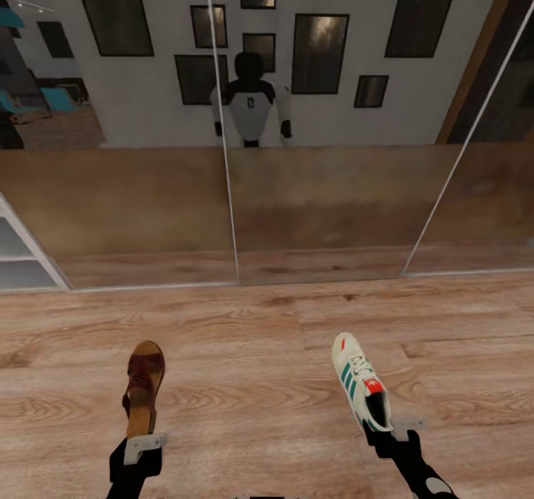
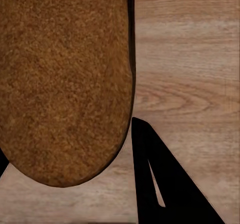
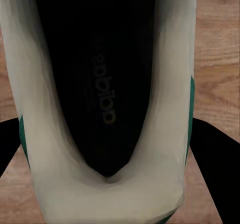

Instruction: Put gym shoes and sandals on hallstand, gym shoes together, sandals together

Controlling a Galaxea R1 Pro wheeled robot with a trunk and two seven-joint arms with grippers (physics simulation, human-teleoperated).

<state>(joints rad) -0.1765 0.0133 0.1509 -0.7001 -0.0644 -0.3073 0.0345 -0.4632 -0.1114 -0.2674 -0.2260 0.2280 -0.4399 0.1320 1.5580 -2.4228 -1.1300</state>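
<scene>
Left gripper [image 1: 143, 445] holds a sandal [image 1: 144, 388] by its heel end; in the left wrist view the tan insole [image 2: 62, 79] sits betw the two dark fingers [image 2: 165, 184], one finger clear beside the heel, the other just a sliver at the frame edge, so jaws are clamped narrow on the sandal. From the head cam the sandal points fwd, away from the robot, dark reddish straps near the toe, carried above the wood floor [image 1: 259, 380]. Right gripper [image 1: 393, 431] holds a sneaker [image 1: 361, 391] by the heel; in the right wrist view the white heel wall [image 3: 107, 194] lies betw black fingers [image 3: 215, 169] on both sides w/ green stripe showing at each flank, jaws closed on the shoe. Sneaker also points fwd, toe angled slightly toward the robot's left, red tab on the tongue, white laces, green side stripes. Both arms low and fwd, forearms dark, reaching out side by side, well apart. Writing: "adidas" printed on the sneaker's black insole [image 3: 105, 99], seen sideways. Ahead: mirrored panels [image 1: 222, 113] meet the floor, reflecting a white-and-black robot [image 1: 250, 102] and dark frames on a grey wall. A pale shelf unit's edge [image 1: 18, 250] shows far left.
</scene>
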